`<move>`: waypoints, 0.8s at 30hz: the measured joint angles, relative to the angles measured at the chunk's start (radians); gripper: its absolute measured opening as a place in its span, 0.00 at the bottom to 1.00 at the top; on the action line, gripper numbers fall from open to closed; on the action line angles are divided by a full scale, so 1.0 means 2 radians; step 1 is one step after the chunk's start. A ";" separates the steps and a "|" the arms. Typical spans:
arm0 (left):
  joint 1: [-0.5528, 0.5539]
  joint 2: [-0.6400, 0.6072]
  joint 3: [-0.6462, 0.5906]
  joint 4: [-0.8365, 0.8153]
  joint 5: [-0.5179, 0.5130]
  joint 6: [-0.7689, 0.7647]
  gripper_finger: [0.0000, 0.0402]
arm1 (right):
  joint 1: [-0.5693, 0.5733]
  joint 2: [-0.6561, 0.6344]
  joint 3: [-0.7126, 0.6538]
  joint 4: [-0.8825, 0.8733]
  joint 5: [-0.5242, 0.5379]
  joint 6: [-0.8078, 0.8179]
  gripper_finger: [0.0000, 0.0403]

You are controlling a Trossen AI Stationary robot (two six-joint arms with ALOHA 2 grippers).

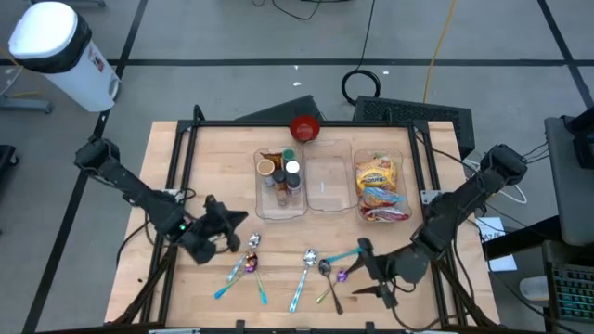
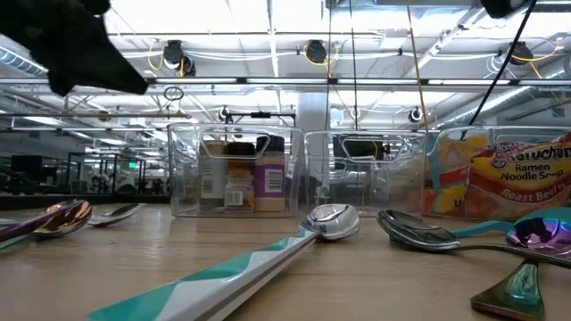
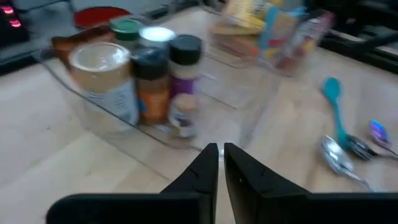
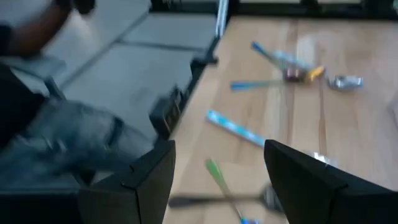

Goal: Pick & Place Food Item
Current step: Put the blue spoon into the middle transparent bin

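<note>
The left gripper [image 3: 219, 163] has its 2 fingers nearly closed, empty; the jars [image 3: 152, 81] (in a clear bin [image 3: 81, 109]) sit ahead. The right gripper [image 4: 219, 163] is open above spoons [image 4: 236, 130].

A pale, matt wooden table [image 1: 209, 167] with visible plank seams carries three clear, glossy plastic bins [image 1: 327, 183]. One bin holds spice jars [image 3: 152, 81] with plastic caps and paper labels; another holds ramen noodle packets [image 1: 380, 186] in shiny, crinkled printed film. A glossy red bowl [image 1: 305, 129] sits beside the bins. Spoons [image 2: 332, 221] with polished, mirror-bright metal bowls lie across the wood, some with smooth teal-and-white plastic handles [image 2: 223, 272], one with an iridescent purple sheen [image 2: 535, 234]. Both arms look matt black.
</note>
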 joint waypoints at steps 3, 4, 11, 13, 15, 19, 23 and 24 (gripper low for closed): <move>-0.024 0.001 -0.024 0.048 0.001 0.002 0.08 | 0.010 0.008 -0.025 -0.001 0.000 0.010 0.59; -0.030 0.001 -0.034 0.064 0.004 0.000 0.08 | 0.012 0.011 -0.033 -0.008 0.000 0.022 0.59; -0.032 0.001 -0.092 0.152 0.013 -0.025 0.08 | -0.001 0.008 -0.060 -0.181 0.018 0.273 0.59; -0.025 0.001 -0.099 0.154 0.016 -0.040 0.08 | -0.006 0.008 -0.067 -0.228 0.027 0.375 0.59; -0.020 0.001 -0.102 0.153 0.016 -0.050 0.08 | -0.009 0.008 -0.077 -0.247 0.026 0.445 0.59; -0.014 0.001 -0.102 0.155 0.017 -0.051 0.08 | -0.018 0.008 -0.103 -0.242 0.025 0.505 0.59; -0.012 0.001 -0.102 0.155 0.017 -0.051 0.08 | -0.030 0.008 -0.119 -0.228 0.015 0.527 0.59; -0.012 0.001 -0.102 0.155 0.017 -0.051 0.08 | -0.033 0.008 -0.121 -0.225 0.013 0.529 0.59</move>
